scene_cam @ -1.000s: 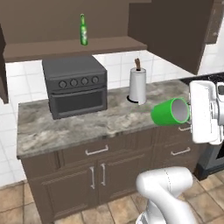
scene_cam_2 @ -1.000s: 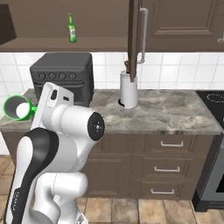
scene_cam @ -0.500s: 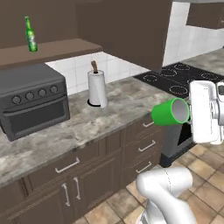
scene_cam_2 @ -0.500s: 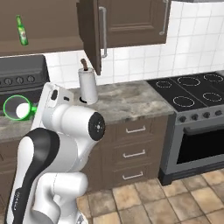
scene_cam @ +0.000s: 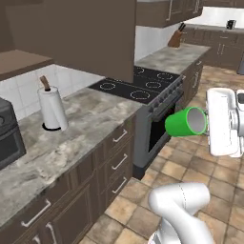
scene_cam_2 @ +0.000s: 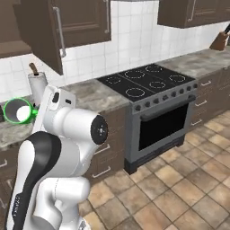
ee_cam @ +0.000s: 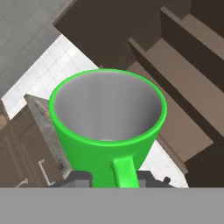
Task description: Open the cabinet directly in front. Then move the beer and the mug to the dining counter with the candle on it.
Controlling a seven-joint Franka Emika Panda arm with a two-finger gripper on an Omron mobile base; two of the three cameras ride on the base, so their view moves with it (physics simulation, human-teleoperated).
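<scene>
My gripper [scene_cam: 206,125] is shut on the bright green mug [scene_cam: 186,122], which lies on its side in mid-air over the tiled floor, in front of the stove. In the right base view the mug [scene_cam_2: 18,111] hangs left of the arm, with the gripper [scene_cam_2: 34,112] just behind it. The hand view looks into the mug's [ee_cam: 107,118] grey inside, and the gripper [ee_cam: 114,178] fingers clamp beside its handle. The cabinet [scene_cam_2: 83,18] stands open, its door [scene_cam: 81,33] swung out. The beer, the candle and the dining counter are out of view.
A paper towel roll [scene_cam: 52,112] stands on the stone counter [scene_cam: 90,119] beside the black stove [scene_cam: 138,86]. The toaster oven's edge [scene_cam: 7,138] shows at far left. A knife block [scene_cam_2: 220,40] sits on the far counter. Tiled floor [scene_cam_2: 179,179] lies open to the right.
The whole picture has slid left as the base turns right; the beer's shelf and most of the toaster oven left the frame and the stove came in. The mug stays in my gripper.
</scene>
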